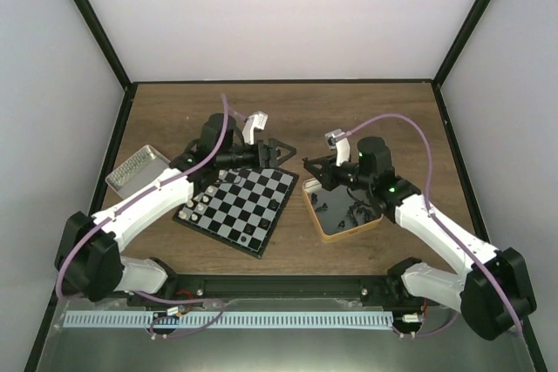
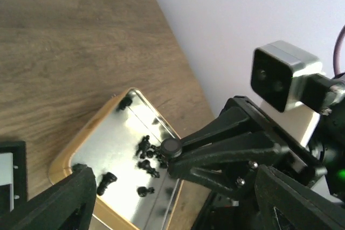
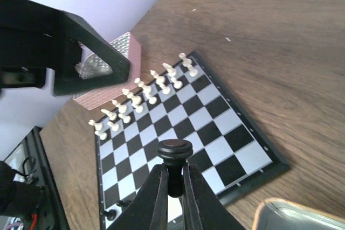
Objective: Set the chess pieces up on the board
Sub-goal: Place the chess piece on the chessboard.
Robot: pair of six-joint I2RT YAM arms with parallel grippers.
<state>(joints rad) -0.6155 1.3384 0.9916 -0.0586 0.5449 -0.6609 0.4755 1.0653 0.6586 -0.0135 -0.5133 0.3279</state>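
The board lies between the arms, with cream-white chess pieces in two rows along its far-left side. A few black pieces stand at its near corner. My right gripper is shut on a black chess piece, its round base pointing away from the wrist, and holds it above the board's right edge. More black pieces lie in the gold-rimmed tin. My left gripper hovers open over the board's far corner, facing the right gripper, with nothing between its fingers.
A silver-and-pink tin sits left of the board, close to the white rows. The gold-rimmed tin lies right of the board under the right arm. White walls enclose the wooden table on three sides.
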